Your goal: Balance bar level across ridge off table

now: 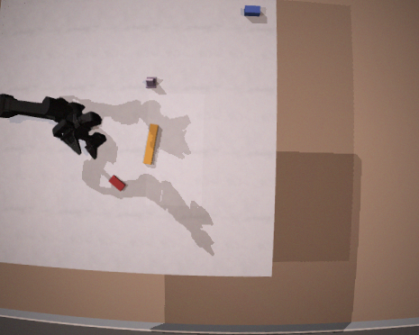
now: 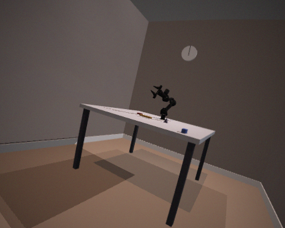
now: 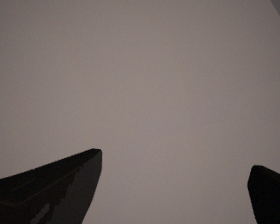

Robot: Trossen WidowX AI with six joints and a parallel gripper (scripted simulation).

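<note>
The orange bar [image 1: 150, 144] [image 2: 145, 116] lies flat on the white table [image 1: 229, 189] [image 2: 125, 116], apart from the little purple ridge [image 1: 151, 82] [image 2: 165, 121]. The black gripper [image 1: 87, 156] [image 2: 151, 89] [image 3: 176, 168] is wide open, with nothing in its fingers, and it touches nothing. The side view shows a round clock [image 2: 189, 53] and the table's legs; the top view doesn't. The wrist view shows just the two fingertips and plain wall. The arm [image 1: 28, 107] [image 2: 168, 105] is bent, high above the table.
</note>
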